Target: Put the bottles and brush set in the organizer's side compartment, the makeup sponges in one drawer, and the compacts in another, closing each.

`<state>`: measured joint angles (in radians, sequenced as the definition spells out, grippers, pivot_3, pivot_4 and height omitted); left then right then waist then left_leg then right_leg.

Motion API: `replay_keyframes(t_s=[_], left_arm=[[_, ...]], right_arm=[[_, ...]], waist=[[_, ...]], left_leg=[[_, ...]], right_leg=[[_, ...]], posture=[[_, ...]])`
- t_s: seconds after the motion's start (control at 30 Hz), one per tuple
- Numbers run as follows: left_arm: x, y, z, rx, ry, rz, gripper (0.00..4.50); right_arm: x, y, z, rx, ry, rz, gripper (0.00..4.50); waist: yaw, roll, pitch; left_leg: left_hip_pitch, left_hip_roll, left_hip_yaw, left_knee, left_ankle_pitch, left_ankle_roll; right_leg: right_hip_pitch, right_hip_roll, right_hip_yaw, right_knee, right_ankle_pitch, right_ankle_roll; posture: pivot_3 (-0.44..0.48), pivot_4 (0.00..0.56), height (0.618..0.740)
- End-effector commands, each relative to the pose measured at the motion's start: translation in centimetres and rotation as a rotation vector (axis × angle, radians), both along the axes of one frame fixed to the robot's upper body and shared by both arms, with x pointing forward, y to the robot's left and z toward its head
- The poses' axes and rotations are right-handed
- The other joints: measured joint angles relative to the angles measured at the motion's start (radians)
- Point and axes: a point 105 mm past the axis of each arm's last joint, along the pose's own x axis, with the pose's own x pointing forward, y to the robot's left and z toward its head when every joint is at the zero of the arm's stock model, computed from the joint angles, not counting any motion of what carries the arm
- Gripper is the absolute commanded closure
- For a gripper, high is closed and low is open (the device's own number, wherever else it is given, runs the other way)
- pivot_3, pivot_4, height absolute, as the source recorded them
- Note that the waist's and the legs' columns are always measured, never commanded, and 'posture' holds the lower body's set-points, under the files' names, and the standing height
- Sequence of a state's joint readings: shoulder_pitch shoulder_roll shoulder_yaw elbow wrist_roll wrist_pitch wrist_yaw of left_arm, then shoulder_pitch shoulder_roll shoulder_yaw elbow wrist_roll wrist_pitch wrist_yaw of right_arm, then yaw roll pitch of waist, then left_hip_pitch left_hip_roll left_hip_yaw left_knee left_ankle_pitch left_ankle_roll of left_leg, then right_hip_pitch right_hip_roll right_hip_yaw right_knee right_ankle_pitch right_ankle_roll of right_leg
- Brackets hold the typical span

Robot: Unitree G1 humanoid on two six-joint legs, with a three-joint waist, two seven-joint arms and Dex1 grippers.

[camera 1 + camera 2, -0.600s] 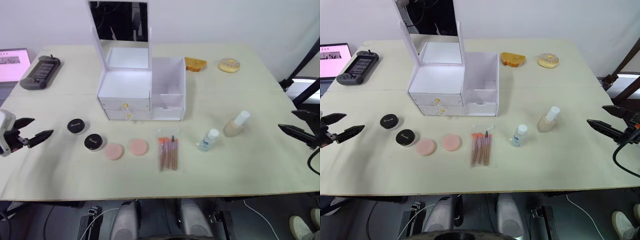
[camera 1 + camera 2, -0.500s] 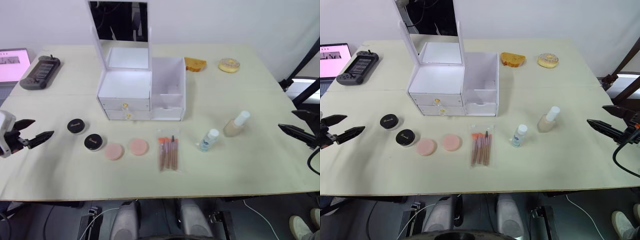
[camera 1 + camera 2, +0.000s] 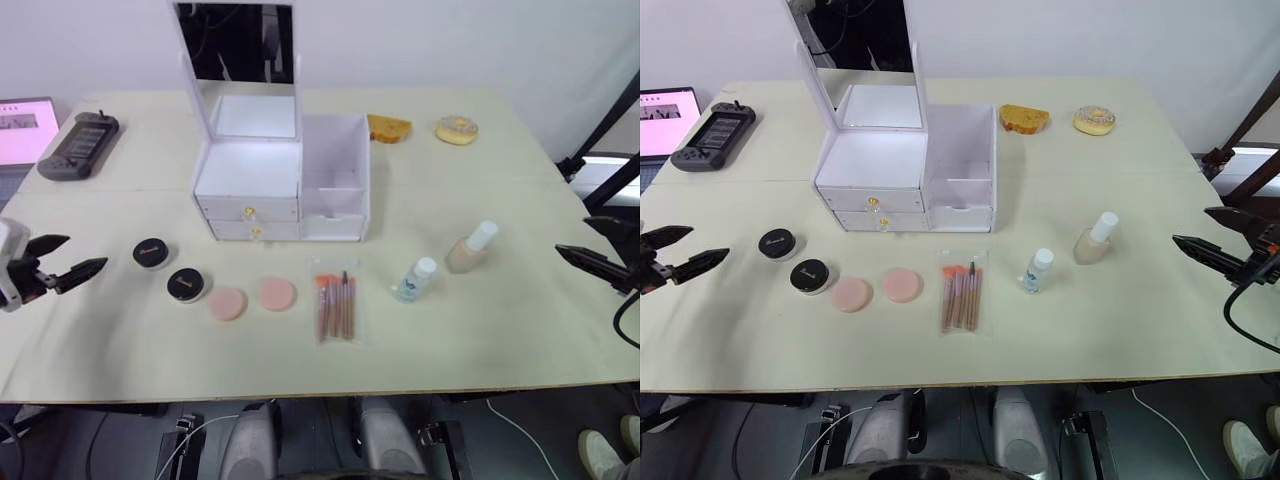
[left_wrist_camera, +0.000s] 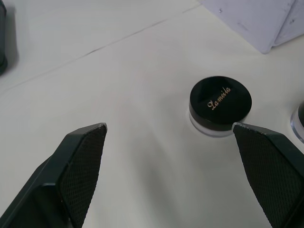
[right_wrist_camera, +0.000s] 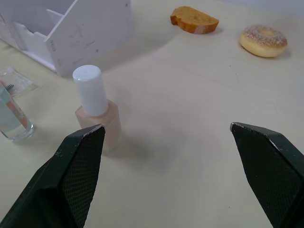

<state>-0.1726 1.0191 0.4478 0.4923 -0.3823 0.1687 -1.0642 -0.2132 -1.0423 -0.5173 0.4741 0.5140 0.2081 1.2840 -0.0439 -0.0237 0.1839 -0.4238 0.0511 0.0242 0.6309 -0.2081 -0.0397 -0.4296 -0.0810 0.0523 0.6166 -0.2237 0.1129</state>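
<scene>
Left eye view: the organizer [image 3: 282,180] stands mid-table with both gold-knobbed drawers shut and its side compartment [image 3: 336,180] on the right; in front lie two compacts [image 3: 151,253] [image 3: 188,284], two makeup sponges [image 3: 228,303] [image 3: 277,293], the brush set [image 3: 336,303], the clear bottle [image 3: 416,279] and the beige bottle [image 3: 471,248]. The left gripper [image 3: 62,258] hovers at the left table edge, fingers spread apart and empty, facing the nearer compact. The right gripper [image 3: 1215,236] hovers at the right edge, likewise spread and empty, facing the beige bottle
</scene>
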Motion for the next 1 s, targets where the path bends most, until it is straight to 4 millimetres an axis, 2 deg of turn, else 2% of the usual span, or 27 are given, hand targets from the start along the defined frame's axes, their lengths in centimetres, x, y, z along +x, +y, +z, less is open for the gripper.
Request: replay_keyframes(t_s=[0.03, 0.23, 0.33, 0.4, 0.53, 0.6, 0.73, 0.77, 0.87, 1.0], left_arm=[[0.0, 0.4, 1.5, 0.022, -0.051, 0.006, 0.03], [0.1, -0.1, 1.9, 0.016, -0.055, -0.007, 0.03], [0.2, -2.0, 2.7, -0.007, -0.067, -0.068, 0.03], [0.7, -4.3, 3.9, -0.040, -0.085, -0.145, 0.03], [1.6, -9.7, 6.2, -0.076, -0.088, -0.350, 0.03], [2.0, -12.0, 7.0, -0.083, -0.105, -0.432, 0.03], [2.6, -16.1, 7.4, -0.103, -0.130, -0.548, 0.03], [2.7, -18.3, 7.7, -0.141, -0.134, -0.612, 0.03], [2.8, -22.8, 8.1, -0.250, -0.122, -0.753, 0.03], [3.3, -26.9, 7.5, -0.299, -0.088, -0.870, 0.03]], right_arm=[[0.2, 0.4, 1.4, -0.012, -0.047, 0.015, 0.00], [0.2, 0.9, 2.0, -0.029, -0.061, 0.022, 0.00], [0.2, 1.7, 2.6, -0.025, -0.078, 0.029, 0.00], [0.3, 2.4, 3.0, -0.042, -0.056, 0.045, 0.00], [0.7, 3.9, 6.1, -0.060, -0.082, 0.085, 0.00], [0.4, 4.5, 6.8, -0.095, -0.068, 0.091, 0.00], [-1.1, 6.4, 7.1, -0.135, -0.026, 0.149, 0.00], [-1.9, 7.6, 7.4, -0.128, -0.026, 0.180, 0.00], [-3.5, 10.3, 7.6, -0.140, -0.018, 0.236, 0.00], [-5.2, 12.6, 7.4, -0.161, -0.011, 0.247, 0.00]], waist=[[0.000, 0.000, 0.000], [0.000, 0.000, 0.000], [0.000, 0.000, 0.000], [0.001, 0.000, 0.000], [0.007, 0.000, 0.000], [0.006, 0.001, 0.000], [0.009, 0.000, 0.000], [0.008, 0.000, 0.000], [0.019, 0.000, 0.000], [0.030, -0.001, 0.000]], left_leg=[[0.000, 0.000, 0.000, 0.000, 0.000, 0.000], [0.000, 0.000, 0.000, 0.000, 0.000, 0.000], [0.000, 0.000, 0.000, 0.000, 0.000, 0.000], [0.000, 0.000, 0.000, 0.000, 0.000, 0.000], [0.000, 0.000, 0.000, 0.002, 0.000, 0.000], [0.000, 0.000, 0.000, 0.003, 0.000, 0.000], [0.000, 0.000, -0.001, 0.001, 0.000, 0.000], [0.000, 0.000, -0.001, 0.001, 0.000, 0.000], [-0.001, 0.000, -0.002, 0.002, 0.000, 0.000], [-0.001, -0.001, -0.003, 0.006, 0.000, 0.000]], right_leg=[[0.000, 0.000, 0.000, 0.000, 0.000, 0.000], [0.000, 0.000, 0.000, 0.000, 0.000, 0.000], [0.000, 0.000, 0.000, 0.000, 0.000, 0.000], [0.000, 0.000, 0.000, 0.000, 0.000, 0.000], [0.001, 0.000, 0.000, 0.001, 0.000, 0.000], [0.001, 0.000, 0.000, 0.002, 0.000, 0.000], [0.001, 0.001, 0.000, 0.002, -0.001, 0.002], [0.001, 0.001, 0.000, 0.002, -0.002, 0.003], [0.001, 0.001, 0.000, 0.003, -0.001, 0.005], [0.003, 0.002, 0.000, 0.003, 0.000, 0.007]], posture=[[0.000, 0.150, 0.738], [0.000, 0.150, 0.738], [0.000, 0.150, 0.738], [0.000, 0.150, 0.738], [0.000, 0.150, 0.738], [0.000, 0.150, 0.738], [0.000, 0.150, 0.738], [0.000, 0.150, 0.738], [0.000, 0.150, 0.738], [0.000, 0.150, 0.738]])
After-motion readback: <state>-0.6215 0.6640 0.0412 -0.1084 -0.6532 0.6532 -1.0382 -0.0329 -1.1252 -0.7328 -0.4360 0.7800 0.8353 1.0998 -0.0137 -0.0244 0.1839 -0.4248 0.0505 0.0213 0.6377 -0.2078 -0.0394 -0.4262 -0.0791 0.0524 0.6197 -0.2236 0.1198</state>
